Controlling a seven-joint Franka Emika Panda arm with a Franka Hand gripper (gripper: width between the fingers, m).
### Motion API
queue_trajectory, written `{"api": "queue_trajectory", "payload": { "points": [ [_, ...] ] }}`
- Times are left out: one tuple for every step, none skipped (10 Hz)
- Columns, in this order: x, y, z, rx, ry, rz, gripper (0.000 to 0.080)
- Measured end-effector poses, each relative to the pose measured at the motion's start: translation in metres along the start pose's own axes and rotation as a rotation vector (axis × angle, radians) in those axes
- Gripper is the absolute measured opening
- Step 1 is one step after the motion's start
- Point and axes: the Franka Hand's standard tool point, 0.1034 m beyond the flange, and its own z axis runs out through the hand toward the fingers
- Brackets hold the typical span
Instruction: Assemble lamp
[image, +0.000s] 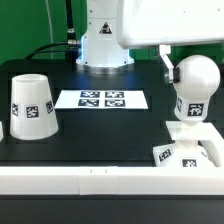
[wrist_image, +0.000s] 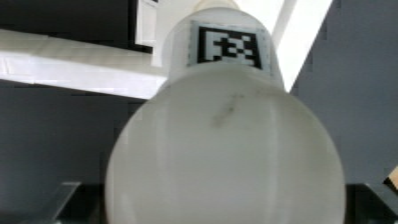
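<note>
The white ball-shaped bulb (image: 197, 80) stands upright with its tagged neck (image: 190, 110) down on the flat square base (image: 205, 153) at the exterior view's right. My gripper (image: 192, 68) is shut on the ball, with one dark finger (image: 166, 67) showing on its side. In the wrist view the bulb (wrist_image: 222, 150) fills the frame, its neck tag (wrist_image: 235, 45) is at the far end, and dark fingertips (wrist_image: 64, 200) flank it. The cone shade (image: 32, 104) stands alone at the exterior view's left. How deep the neck sits in the base is hidden.
The marker board (image: 102, 99) lies flat on the black table between shade and bulb, in front of the arm's white pedestal (image: 105, 45). A white rail (image: 70, 180) runs along the table's front edge.
</note>
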Motion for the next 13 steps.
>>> {"api": "queue_trajectory", "payload": {
  "points": [
    [-0.0035,-0.002,0.0027,0.0,0.005,-0.003,0.0574],
    [-0.0037,-0.0029,0.0029,-0.001,0.019,-0.004,0.0574],
    [-0.0039,-0.0032,0.0029,-0.004,0.042,-0.005,0.0574],
    [-0.0043,-0.0035,0.0026,-0.007,0.073,-0.007,0.0574],
    [-0.0049,-0.0037,0.0023,-0.009,0.097,-0.008,0.0574],
    [-0.0046,-0.0036,0.0022,-0.009,0.098,-0.007,0.0574],
    [-0.0048,-0.0036,0.0024,-0.009,0.097,-0.007,0.0574],
    [-0.0049,-0.0036,0.0025,-0.009,0.097,-0.007,0.0668],
    [-0.0049,-0.0036,0.0025,-0.009,0.097,-0.007,0.069],
    [-0.0049,-0.0036,0.0025,-0.009,0.097,-0.007,0.0698],
    [-0.0048,-0.0037,0.0022,-0.009,0.096,-0.007,0.0698],
    [-0.0044,-0.0045,-0.0013,-0.007,0.085,-0.007,0.0698],
    [-0.0024,-0.0039,-0.0065,-0.007,0.084,-0.008,0.0698]
  ]
}}
